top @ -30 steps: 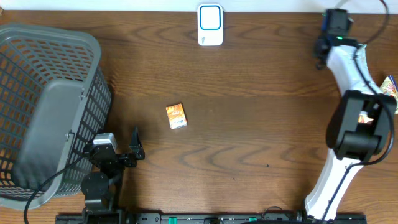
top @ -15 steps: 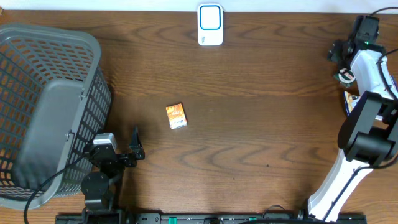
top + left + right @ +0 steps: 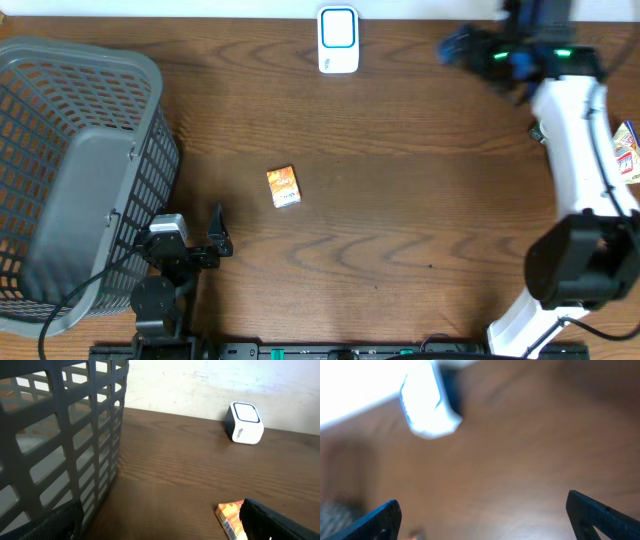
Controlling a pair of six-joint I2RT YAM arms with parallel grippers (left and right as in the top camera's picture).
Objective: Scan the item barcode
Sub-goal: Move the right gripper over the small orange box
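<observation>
Table (image 3: 400,200): dark wood grain, fills overhead view; pale wall (image 3: 210,380) behind far edge.
Grey mesh basket (image 3: 70,150): 9 o'clock, upright.
Right gripper (image 3: 482,505): 1 o'clock, blurred, jaws wide apart, empty.
Left gripper (image 3: 157,520): 7 o'clock beside basket, jaws wide apart, empty.
White-blue scanner (image 3: 338,40): 12 o'clock, at far edge.
Orange box (image 3: 283,186): lying flat just left of centre, apart from both grippers.

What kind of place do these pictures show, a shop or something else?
Probably a lab bench set up as a mock shop checkout: a grey shopping basket, a small white-and-blue scanner and an orange packet sit on one wooden table.
</observation>
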